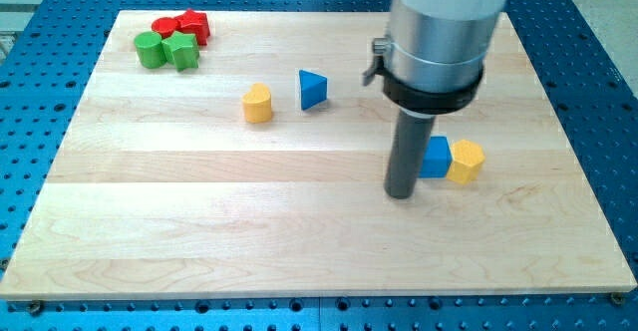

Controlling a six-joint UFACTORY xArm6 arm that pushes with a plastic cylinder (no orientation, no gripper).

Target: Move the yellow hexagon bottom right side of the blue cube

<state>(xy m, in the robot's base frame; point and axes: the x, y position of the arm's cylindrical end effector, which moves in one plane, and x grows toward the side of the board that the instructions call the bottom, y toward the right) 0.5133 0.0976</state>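
The yellow hexagon (466,161) lies on the wooden board (199,231) at the view's right. It touches the right side of the blue cube (436,158). My tip (401,193) rests on the board just left of the blue cube and a little below it, and the rod hides the cube's left edge. The tip is apart from the yellow hexagon, with the cube between them.
A yellow heart-shaped block (258,103) and a blue triangular block (313,89) sit near the board's upper middle. A cluster of two red blocks (185,24) and two green blocks (165,49) sits at the top left corner.
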